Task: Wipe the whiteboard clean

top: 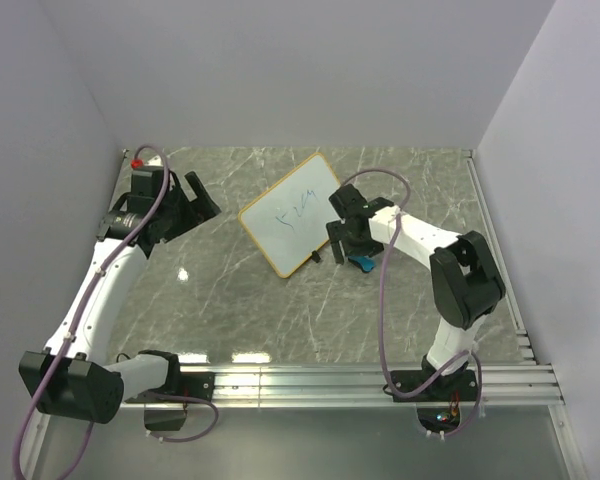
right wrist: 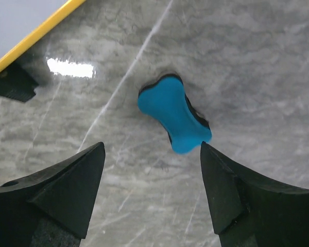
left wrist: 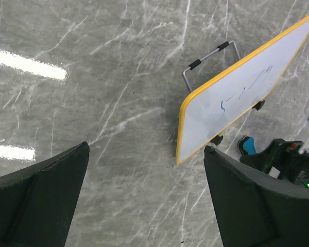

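Right gripper [right wrist: 152, 149] spread wide above small blue bone-shaped eraser [right wrist: 174, 113], likely for pickup | scribbled yellow-framed rectangular whiteboard [top: 292, 215] propped just beside.

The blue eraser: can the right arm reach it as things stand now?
Probably yes. The right end effector hangs open over the eraser, which lies free on the table with nothing between them.

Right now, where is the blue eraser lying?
The blue eraser lies on the marble table under the open right gripper, not yet gripped. In the top view it is just right of the whiteboard.
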`<state>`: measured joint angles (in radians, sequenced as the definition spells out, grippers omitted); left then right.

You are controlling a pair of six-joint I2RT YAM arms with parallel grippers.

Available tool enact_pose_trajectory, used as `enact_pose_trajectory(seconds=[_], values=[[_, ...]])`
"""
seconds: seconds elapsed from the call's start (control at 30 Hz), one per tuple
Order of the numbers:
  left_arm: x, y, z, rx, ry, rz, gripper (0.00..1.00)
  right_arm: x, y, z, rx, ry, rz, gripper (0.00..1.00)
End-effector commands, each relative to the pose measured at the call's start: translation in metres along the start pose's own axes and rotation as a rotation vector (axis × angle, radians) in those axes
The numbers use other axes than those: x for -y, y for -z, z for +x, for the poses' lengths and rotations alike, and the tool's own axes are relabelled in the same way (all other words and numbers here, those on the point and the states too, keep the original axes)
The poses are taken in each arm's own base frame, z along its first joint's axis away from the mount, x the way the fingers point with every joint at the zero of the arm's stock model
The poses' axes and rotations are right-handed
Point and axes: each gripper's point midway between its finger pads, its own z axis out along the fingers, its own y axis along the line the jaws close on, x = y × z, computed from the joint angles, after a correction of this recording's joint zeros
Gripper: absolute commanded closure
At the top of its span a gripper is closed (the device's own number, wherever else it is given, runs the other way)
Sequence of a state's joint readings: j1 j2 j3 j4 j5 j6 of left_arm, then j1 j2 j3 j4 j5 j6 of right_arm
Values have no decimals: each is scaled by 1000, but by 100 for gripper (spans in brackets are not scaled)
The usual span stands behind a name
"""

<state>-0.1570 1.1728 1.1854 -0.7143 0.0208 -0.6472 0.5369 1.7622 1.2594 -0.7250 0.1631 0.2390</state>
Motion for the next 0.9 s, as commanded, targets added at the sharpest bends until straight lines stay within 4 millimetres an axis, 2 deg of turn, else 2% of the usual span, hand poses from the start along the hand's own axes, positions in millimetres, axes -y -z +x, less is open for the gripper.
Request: enact_pose_trajectory(seconds=[0.0, 0.13, 0.3, 0.5, 0.7, 0.87], values=[[14, 16, -19, 50, -2, 29, 0, -6, -11, -13, 46, 15, -10, 20], [25, 22, -30, 79, 17, 61, 1, -4, -24, -11, 27, -4, 3, 21], [25, 22, -35, 88, 10, 50, 1, -3, -34, -14, 23, -42, -14, 22], [28, 19, -36, 80, 20, 60, 1, 12, -44, -15, 5, -84, 18, 26], [33, 19, -40, 93, 29, 74, 0, 22, -29, -27, 43, -112, 24, 26], [32, 15, -41, 92, 31, 64, 1, 9, 6, -34, 93, -113, -77, 25]])
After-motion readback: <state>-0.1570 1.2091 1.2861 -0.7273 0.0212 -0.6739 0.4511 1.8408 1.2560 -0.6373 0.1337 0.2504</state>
